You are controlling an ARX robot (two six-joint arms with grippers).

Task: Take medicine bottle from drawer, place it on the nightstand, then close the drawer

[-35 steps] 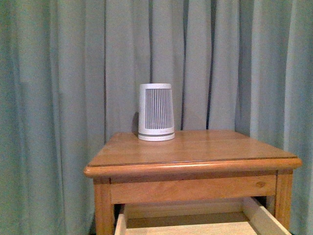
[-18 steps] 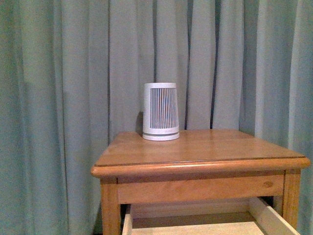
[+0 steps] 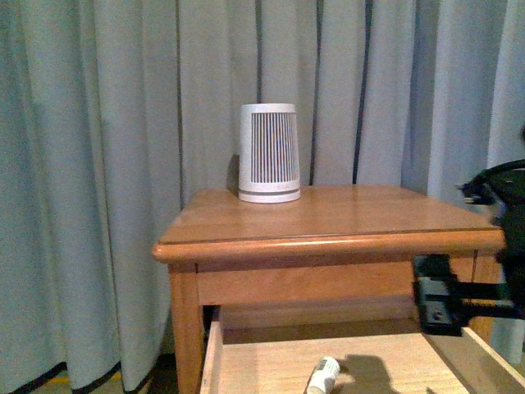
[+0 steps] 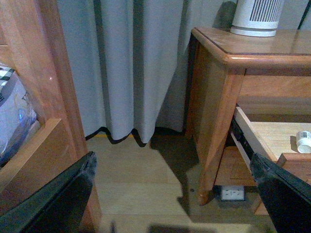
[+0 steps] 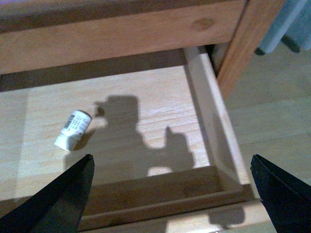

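The medicine bottle [image 3: 322, 376] lies on its side on the floor of the open upper drawer [image 3: 211, 357]. It also shows in the right wrist view [image 5: 73, 129] and in the left wrist view [image 4: 303, 141]. The nightstand [image 3: 328, 226] stands ahead. My right gripper [image 5: 171, 194] is open and hovers above the drawer's [image 5: 214, 131] front part, the bottle off to one side of it. In the front view the right gripper [image 3: 443, 304] is at the right, over the drawer. My left gripper [image 4: 175, 189] is open and empty, low beside the nightstand [image 4: 214, 97], over the floor.
A white ribbed cone-shaped device [image 3: 269, 153] stands at the back of the nightstand top. Grey curtains [image 3: 98, 164] hang behind. A wooden bed frame [image 4: 34, 121] stands close to the left gripper. A wall socket [image 4: 232, 193] shows under the nightstand.
The front view has tilted down, so the drawer's floor and the bottle now show. My right arm has come into view at the right, over the drawer.
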